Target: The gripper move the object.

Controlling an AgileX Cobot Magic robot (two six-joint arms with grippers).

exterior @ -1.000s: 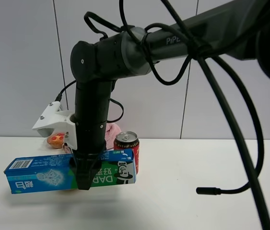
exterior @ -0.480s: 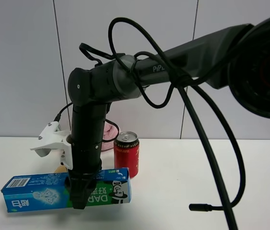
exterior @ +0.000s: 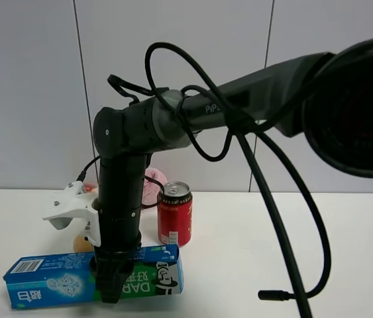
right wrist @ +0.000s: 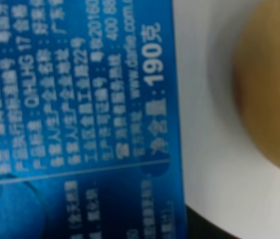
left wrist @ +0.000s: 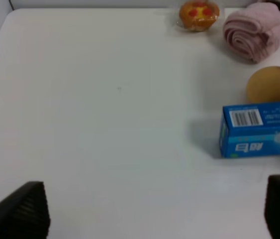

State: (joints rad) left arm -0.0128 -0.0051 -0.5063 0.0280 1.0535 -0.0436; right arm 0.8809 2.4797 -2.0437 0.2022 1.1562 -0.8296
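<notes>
The blue and green DARLIE toothpaste box (exterior: 47, 283) lies lengthwise low at the table's front left, at or just above the surface. My right gripper (exterior: 110, 285) reaches across from the right, points straight down and is shut on the box near its middle. The right wrist view shows the box's printed blue face (right wrist: 80, 124) very close up. The box's barcode end (left wrist: 261, 128) shows in the left wrist view. My left gripper (left wrist: 152, 211) is open and empty over bare table, well apart from the box.
A red soda can (exterior: 174, 215) stands just behind the box's right end. A tan ball (left wrist: 271, 84) lies right behind the box. A pink rolled cloth (left wrist: 254, 27) and an orange pastry (left wrist: 198, 12) sit near the back wall. A loose black cable end (exterior: 275, 295) hangs from my right arm, front right.
My right gripper has come down with the box, from well above the table to about table level, and shifted a little to the left. The can stayed put.
</notes>
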